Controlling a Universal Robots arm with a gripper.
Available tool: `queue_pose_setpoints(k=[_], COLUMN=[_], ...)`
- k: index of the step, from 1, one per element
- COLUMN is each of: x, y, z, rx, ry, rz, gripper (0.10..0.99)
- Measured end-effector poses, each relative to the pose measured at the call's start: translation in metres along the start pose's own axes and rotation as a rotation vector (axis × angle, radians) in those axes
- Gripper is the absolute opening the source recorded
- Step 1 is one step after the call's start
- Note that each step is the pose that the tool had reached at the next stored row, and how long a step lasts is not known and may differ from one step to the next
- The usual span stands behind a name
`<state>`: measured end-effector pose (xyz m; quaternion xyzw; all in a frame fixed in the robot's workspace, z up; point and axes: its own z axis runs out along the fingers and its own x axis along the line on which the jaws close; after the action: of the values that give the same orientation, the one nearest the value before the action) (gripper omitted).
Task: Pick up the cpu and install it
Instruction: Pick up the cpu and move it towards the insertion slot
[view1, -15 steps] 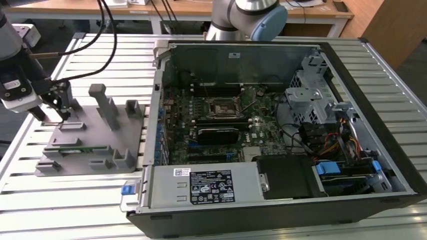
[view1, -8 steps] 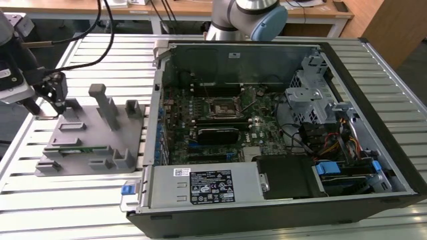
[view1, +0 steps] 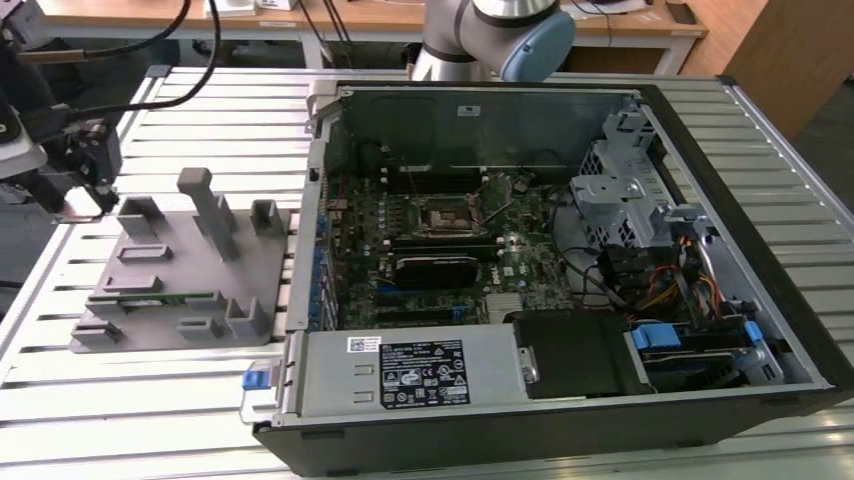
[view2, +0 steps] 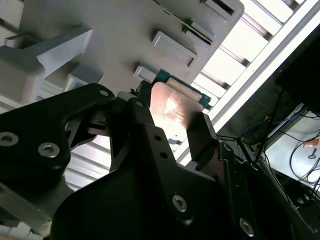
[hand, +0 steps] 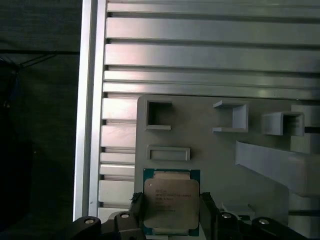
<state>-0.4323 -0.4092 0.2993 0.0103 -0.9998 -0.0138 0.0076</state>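
Note:
The cpu (hand: 171, 199), a flat square chip with a silvery top and green rim, sits between my gripper's (hand: 171, 207) two black fingers (hand: 137, 210), which press on its opposite edges. It is by the back left corner of the grey fixture plate (hand: 220, 165). In the second wrist view the cpu (view2: 175, 106) shows its flat face inside the gripper (view2: 172, 114). In the exterior view the gripper (view1: 86, 204) hangs at the far left, just beside the fixture's (view1: 174, 270) back left corner. The motherboard's black cpu socket (view1: 443, 213) lies open in the middle of the computer case (view1: 747, 250).
The grey fixture carries several upright posts (view1: 200, 210) and a green memory stick (view1: 154, 298). The slatted metal table (view1: 134, 400) ends just left of the gripper. The power supply (view1: 414, 372) and drive cages (view1: 627, 200) crowd the case. The arm's base (view1: 501, 40) stands behind it.

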Motion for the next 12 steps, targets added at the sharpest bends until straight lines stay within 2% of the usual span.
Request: queue_pose_setpoints(k=[12], x=[0.001], y=[0.0011], z=[-0.0411], rx=[0.0], ry=[0.0], rz=[0.0], gripper=[0.533])
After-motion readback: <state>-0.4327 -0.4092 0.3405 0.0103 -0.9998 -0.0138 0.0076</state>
